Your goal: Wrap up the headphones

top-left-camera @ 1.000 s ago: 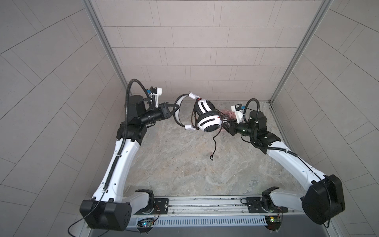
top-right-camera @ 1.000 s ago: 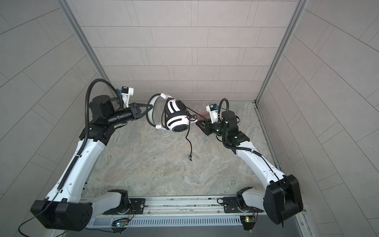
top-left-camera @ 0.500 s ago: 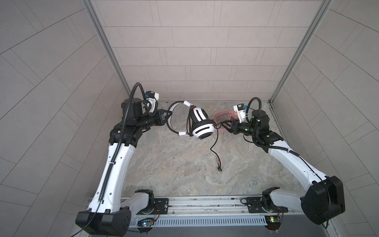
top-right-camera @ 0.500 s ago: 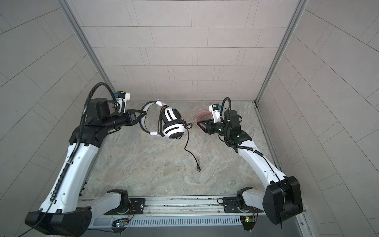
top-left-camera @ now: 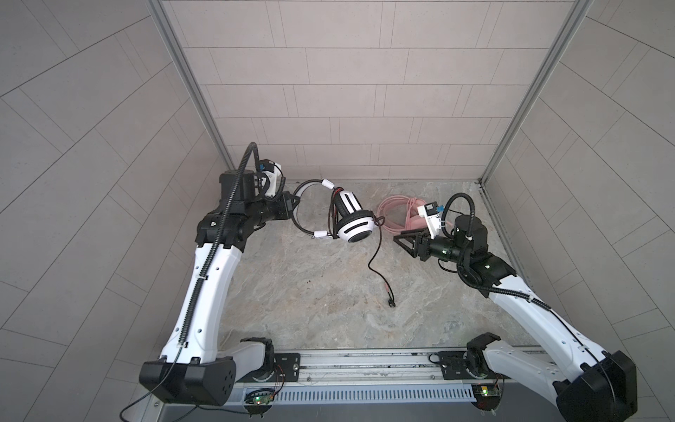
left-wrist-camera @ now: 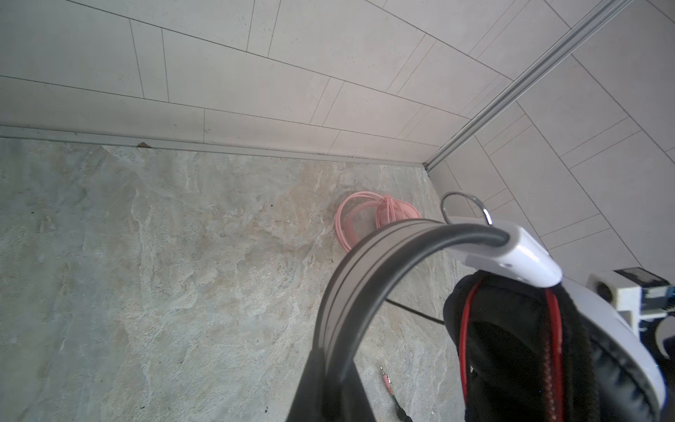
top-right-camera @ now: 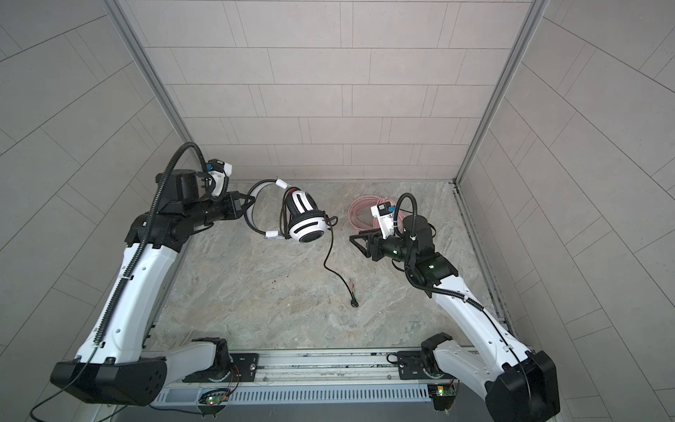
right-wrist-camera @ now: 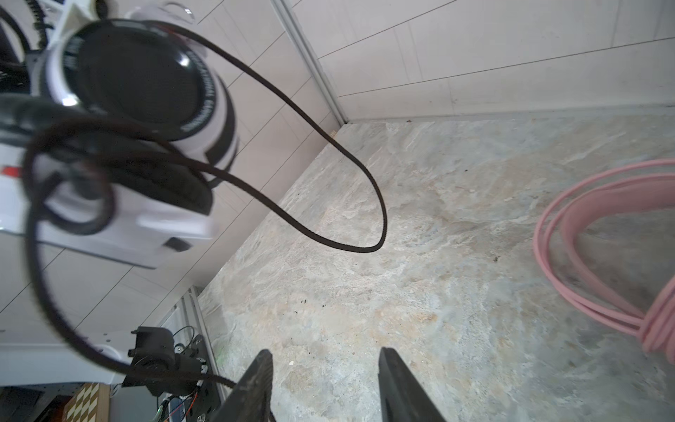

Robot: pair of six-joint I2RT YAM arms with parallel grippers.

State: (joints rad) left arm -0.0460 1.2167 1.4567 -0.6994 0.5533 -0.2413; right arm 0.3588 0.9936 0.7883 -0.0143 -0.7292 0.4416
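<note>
Pale tiled walls close this booth on three sides, over a mottled stone floor [top-left-camera: 310,321]. From my station I count two headsets and two arms.

The white-and-black headset [top-left-camera: 351,219] is at the back left, lifted off the floor by the left gripper [top-left-camera: 293,206], which is clenched on its headband [left-wrist-camera: 350,292]. In the left wrist view that band runs out from under the camera. Its two ear cups sit close together, and a few turns of the black cable [top-left-camera: 376,252] lie round them. The loose length drops from the cups to the floor and trails toward the middle. It ends in one black connector [top-left-camera: 391,301], with two small jacks [left-wrist-camera: 385,383], one pink and one green, lying just beside it.

The pink headset [top-left-camera: 412,222] lies on the floor at the back right, partly hidden behind the right wrist camera in both top views. Its pink cable [right-wrist-camera: 573,234] is gathered in several loops beside it.

The right gripper [top-left-camera: 401,245] hangs just in front of the pink headset with its jaws apart and nothing in them. The right wrist view shows bare floor between its two fingers [right-wrist-camera: 263,369]. It points toward the white-and-black headset, near the hanging black cable but not touching it.
</note>
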